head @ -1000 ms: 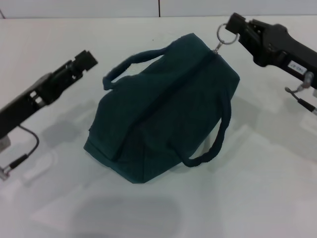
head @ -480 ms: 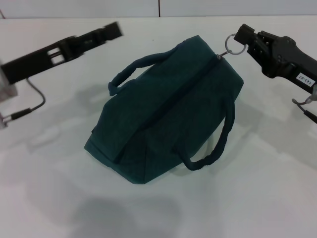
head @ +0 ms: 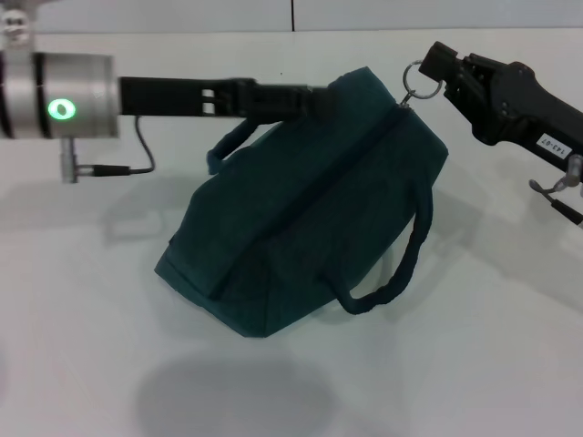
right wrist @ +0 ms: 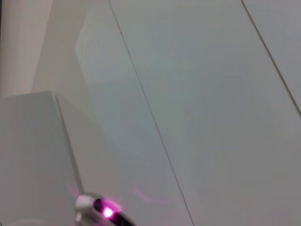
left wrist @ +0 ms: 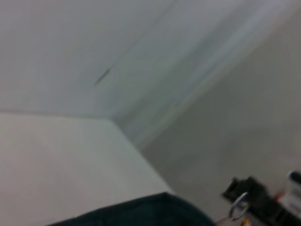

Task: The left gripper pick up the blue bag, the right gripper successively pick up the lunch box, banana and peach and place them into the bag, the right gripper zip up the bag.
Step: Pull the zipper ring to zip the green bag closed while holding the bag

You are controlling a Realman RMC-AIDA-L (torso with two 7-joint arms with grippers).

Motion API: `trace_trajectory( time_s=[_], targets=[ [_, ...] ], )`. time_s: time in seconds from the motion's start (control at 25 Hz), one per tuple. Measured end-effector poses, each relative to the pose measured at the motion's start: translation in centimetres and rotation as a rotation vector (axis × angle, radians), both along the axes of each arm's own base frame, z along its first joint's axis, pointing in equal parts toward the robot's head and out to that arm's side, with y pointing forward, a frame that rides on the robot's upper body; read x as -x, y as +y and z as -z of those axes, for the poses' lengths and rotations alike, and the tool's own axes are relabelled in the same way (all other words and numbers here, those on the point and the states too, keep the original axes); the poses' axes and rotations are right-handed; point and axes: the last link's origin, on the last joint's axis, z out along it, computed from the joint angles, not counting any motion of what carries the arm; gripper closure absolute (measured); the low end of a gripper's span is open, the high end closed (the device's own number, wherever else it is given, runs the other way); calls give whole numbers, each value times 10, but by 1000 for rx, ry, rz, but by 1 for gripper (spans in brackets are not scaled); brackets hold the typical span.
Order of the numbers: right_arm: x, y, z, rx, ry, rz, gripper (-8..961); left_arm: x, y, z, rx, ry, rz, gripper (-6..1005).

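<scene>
Blue bag [head: 301,209] zipped, resting on worktop [head: 474,364].
Right claw [head: 426,75] clamped on ring zip pull [head: 416,78]; left claw [head: 319,98] at far handle [head: 228,146], finger state cannot be told.

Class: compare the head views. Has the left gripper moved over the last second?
Yes. The left gripper has swung rightward, from beside the blue bag to its far top edge.

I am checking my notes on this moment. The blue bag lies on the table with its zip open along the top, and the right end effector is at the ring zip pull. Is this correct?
Not quite: the zip is closed, not open. In the head view the blue bag lies on the table with its top seam shut, no lining showing. The right end effector is indeed at the ring zip pull.
</scene>
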Motion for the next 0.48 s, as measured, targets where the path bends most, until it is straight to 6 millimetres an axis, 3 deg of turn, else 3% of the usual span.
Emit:
trace_trajectory(
  time_s=[0.24, 0.48],
  targets=[
    [1, -1, 0, -2, 3, -14, 945, -11, 10, 9, -2, 102, 2, 134],
    [0, -4, 0, 6, 12, -16, 945, -15, 14, 8, -11, 88, -12, 141]
  ],
)
